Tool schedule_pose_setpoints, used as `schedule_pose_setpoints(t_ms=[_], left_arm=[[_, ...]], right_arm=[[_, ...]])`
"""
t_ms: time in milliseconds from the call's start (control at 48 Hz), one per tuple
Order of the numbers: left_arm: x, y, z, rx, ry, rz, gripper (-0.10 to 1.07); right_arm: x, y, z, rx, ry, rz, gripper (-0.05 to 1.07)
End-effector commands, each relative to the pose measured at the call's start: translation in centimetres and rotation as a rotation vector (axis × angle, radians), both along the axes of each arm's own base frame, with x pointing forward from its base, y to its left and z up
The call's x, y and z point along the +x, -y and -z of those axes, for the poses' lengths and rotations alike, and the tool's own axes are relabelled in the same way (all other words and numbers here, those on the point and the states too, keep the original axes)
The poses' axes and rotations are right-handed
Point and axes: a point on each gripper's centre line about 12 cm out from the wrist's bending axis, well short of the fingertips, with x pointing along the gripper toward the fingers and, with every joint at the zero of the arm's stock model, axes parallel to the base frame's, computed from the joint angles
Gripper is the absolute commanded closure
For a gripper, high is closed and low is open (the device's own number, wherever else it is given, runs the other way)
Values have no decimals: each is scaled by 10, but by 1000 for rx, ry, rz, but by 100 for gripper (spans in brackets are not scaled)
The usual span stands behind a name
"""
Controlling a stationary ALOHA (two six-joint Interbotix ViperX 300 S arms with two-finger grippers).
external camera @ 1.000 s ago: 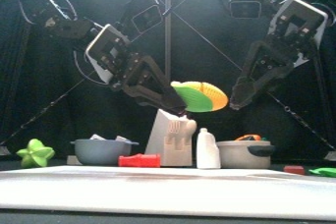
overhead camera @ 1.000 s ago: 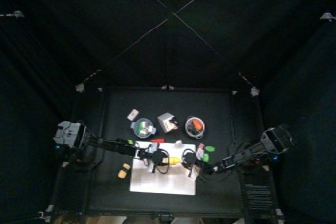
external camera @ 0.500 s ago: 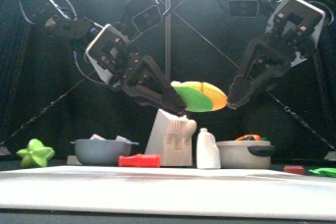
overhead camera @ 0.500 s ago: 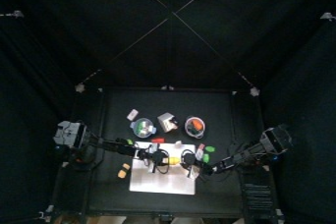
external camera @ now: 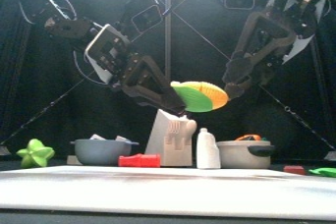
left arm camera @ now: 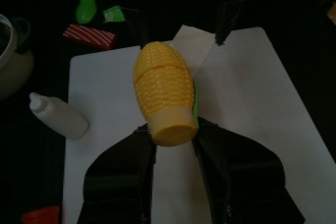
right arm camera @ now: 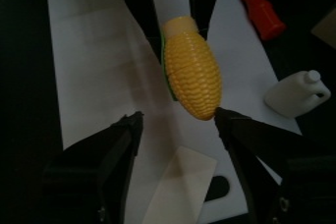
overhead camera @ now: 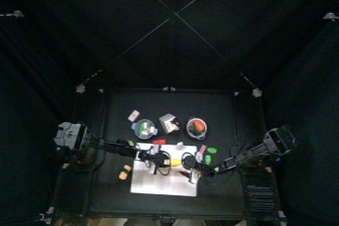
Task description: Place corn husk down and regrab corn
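Yellow ribbed corn cob (left arm camera: 165, 92) pinched in left gripper (left arm camera: 172, 138); right gripper (right arm camera: 175, 118) spread, empty, beside cob. Regrab step: close right jaws on cob.

Two black arms meet above mid-counter. The left end effector (external camera: 184, 95), reaching in from the left and angled downward, is clamped around a corn cob (left arm camera: 164, 92). The right end effector (right arm camera: 171, 135), slanting down from the upper right, has its jaws spread wide, gripping nothing.
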Motion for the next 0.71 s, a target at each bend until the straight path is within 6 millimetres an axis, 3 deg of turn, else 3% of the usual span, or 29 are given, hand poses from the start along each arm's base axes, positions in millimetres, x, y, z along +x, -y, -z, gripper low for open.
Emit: schedule_pose_setpoints(t_ms=[0, 479, 688], left_arm=[[1, 1, -10, 19, 36, 23, 46], [3, 6, -15, 34, 53, 52, 46], [5, 7, -18, 33, 59, 52, 46]], right_arm=[[3, 4, -11, 13, 36, -12, 5], [14, 14, -6, 76, 33, -56, 5], [23, 27, -1, 123, 28, -54, 5]])
